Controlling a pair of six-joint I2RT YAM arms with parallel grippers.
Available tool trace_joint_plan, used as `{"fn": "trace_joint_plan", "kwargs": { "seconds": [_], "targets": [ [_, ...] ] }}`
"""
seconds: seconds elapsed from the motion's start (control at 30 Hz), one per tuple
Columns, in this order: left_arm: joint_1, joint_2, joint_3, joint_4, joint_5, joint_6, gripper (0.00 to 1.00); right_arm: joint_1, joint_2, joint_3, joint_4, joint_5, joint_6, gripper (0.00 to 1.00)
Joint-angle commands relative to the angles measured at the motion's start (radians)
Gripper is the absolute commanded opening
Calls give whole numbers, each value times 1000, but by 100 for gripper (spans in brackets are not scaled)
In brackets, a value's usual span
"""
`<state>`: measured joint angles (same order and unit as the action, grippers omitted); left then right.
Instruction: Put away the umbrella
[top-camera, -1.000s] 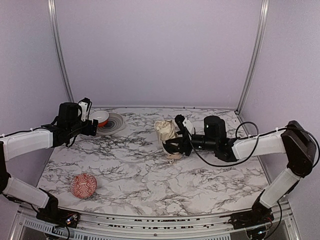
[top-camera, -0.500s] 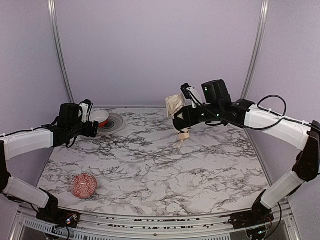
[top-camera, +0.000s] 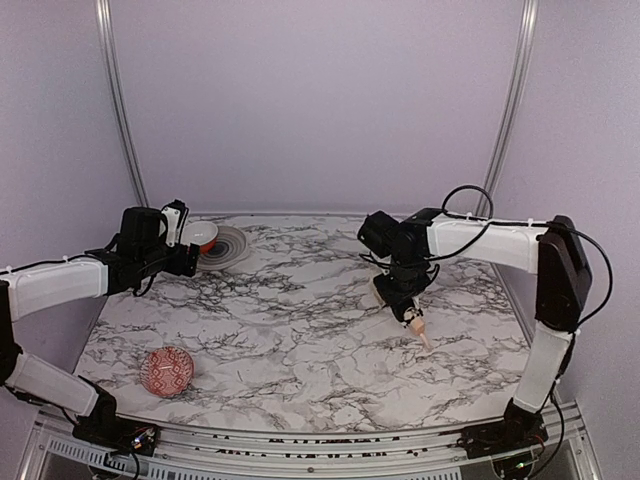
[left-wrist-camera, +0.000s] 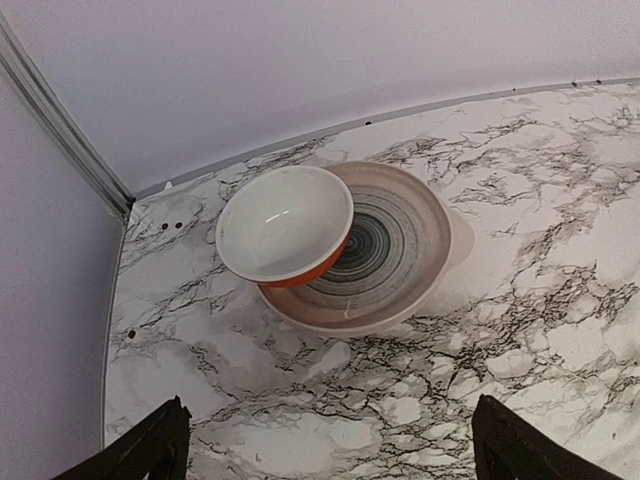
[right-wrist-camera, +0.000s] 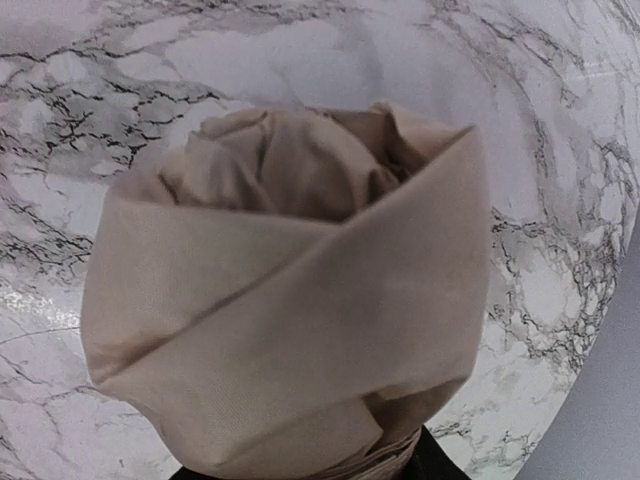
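The umbrella (right-wrist-camera: 290, 300), a folded bundle of cream-beige fabric, fills the right wrist view and hides the fingers there. From above, my right gripper (top-camera: 400, 293) is shut on the umbrella (top-camera: 380, 291) low over the table's right middle. Its pale tan handle (top-camera: 415, 324) points toward the near right, with the tip close to the marble. My left gripper (top-camera: 186, 256) hovers at the far left with its jaws wide apart. In the left wrist view this left gripper (left-wrist-camera: 330, 455) has only bare marble between its fingers (left-wrist-camera: 150, 452).
An orange-red bowl (left-wrist-camera: 285, 222) with a white inside rests tilted on a grey ringed plate (left-wrist-camera: 405, 255) in the far left corner, just ahead of the left gripper. A red patterned bowl (top-camera: 167, 371) lies near the front left. Walls (top-camera: 320, 100) close in the back and both sides.
The right arm lifted the umbrella off the table, then swung it down and nearer, turning the handle toward the near right. The left arm and the patterned bowl stayed put.
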<state>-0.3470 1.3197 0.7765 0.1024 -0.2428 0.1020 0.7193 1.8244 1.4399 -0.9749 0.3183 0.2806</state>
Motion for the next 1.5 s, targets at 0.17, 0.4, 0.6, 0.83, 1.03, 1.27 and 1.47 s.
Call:
{"fn": "trace_joint_plan", "kwargs": {
  "seconds": [0.17, 0.4, 0.6, 0.83, 1.03, 1.27, 1.47],
  "targets": [
    [-21, 9, 10, -19, 17, 17, 99, 94, 200, 118, -144, 161, 36, 32],
    [-28, 11, 9, -20, 20, 23, 99, 137, 293, 173, -169, 123, 33, 66],
    [-29, 15, 10, -20, 25, 25, 99, 178, 283, 255, -160, -51, -16, 100],
    [-34, 13, 9, -21, 24, 31, 99, 184, 149, 309, -138, -308, -108, 100],
    [-35, 13, 11, -21, 34, 33, 99, 82, -24, 196, -42, -454, -156, 97],
    [-38, 7, 7, -20, 35, 37, 99, -70, -73, -4, 53, -643, -308, 77],
    [-41, 6, 7, -23, 34, 42, 99, -116, -37, -131, 140, -677, -384, 79]
  ]
}}
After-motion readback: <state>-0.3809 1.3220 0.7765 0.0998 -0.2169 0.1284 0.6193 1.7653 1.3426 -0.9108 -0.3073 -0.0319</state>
